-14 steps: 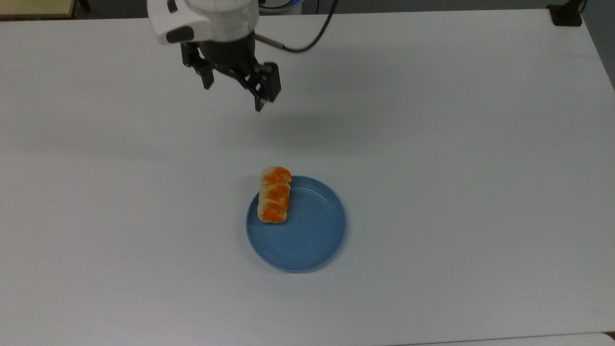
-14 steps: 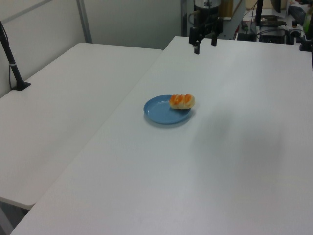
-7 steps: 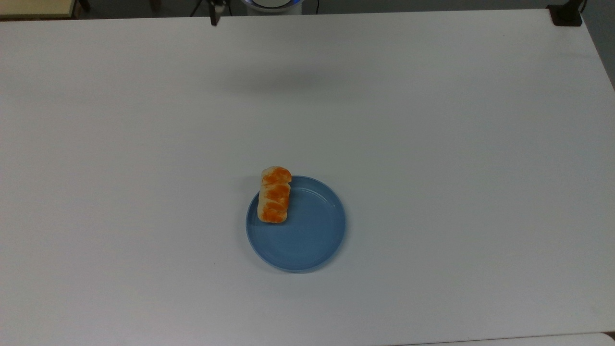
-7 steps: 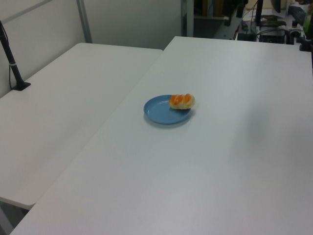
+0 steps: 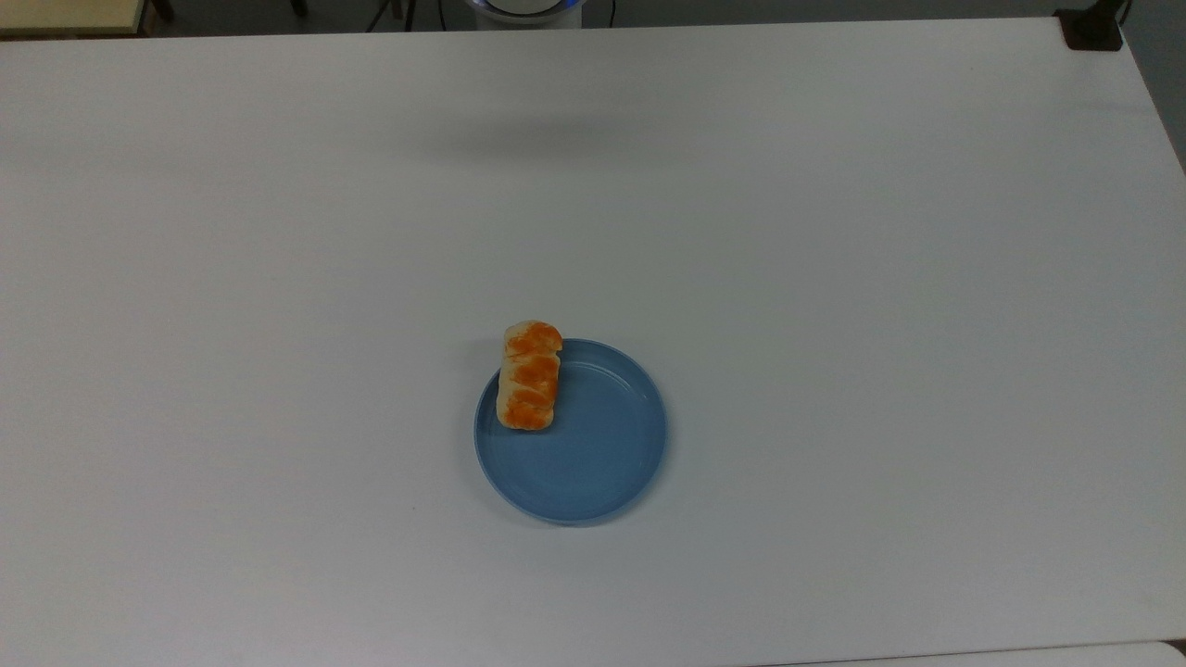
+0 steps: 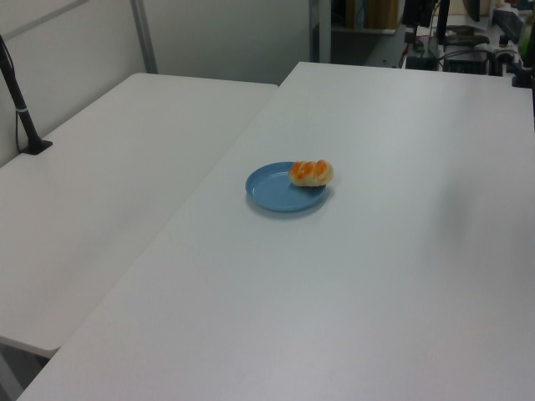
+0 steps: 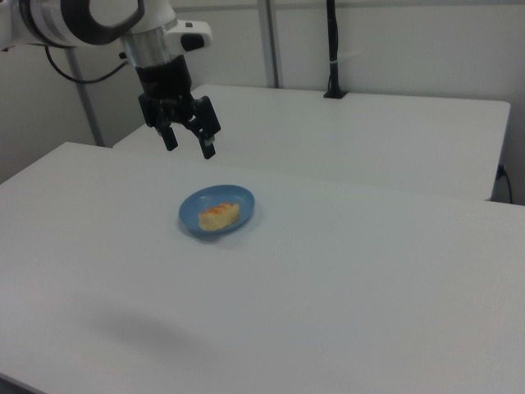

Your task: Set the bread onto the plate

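tool [image 7: 189,144] raised, fingers spread.

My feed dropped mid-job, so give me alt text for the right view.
A small braided orange-topped toy bread loaf lies on a round blue plastic plate on a white table. The black two-finger gripper hangs open above the table, up and to the right view's left of the plate, holding nothing.

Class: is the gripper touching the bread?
Apart. In the right view the open gripper hangs above the plate, with bare table between it and the bread.
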Controlling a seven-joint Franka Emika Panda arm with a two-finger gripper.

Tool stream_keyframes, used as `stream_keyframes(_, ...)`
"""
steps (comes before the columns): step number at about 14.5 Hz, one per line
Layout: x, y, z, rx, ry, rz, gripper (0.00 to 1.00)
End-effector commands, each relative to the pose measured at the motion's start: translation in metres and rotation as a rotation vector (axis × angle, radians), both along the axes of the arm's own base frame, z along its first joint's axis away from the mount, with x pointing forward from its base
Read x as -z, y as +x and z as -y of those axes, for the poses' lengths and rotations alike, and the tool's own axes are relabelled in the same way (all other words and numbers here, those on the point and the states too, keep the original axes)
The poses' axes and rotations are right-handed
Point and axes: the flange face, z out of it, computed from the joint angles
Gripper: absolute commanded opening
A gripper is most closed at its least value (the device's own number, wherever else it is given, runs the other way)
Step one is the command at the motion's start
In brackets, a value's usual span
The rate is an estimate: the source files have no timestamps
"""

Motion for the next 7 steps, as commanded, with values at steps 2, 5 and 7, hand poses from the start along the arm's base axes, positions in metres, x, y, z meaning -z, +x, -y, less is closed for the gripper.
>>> stream_keyframes(2, 0.0038, -0.0030, 0.0001, -0.045, -0.006, 0.007, 1.00)
stream_keyframes(5, 0.0030, -0.0030, -0.0002, -0.044, -0.003, 0.009, 1.00)
stream_keyframes(7, 0.0022, -0.0028, -0.0003, -0.044, -0.002, 0.012, 1.00)
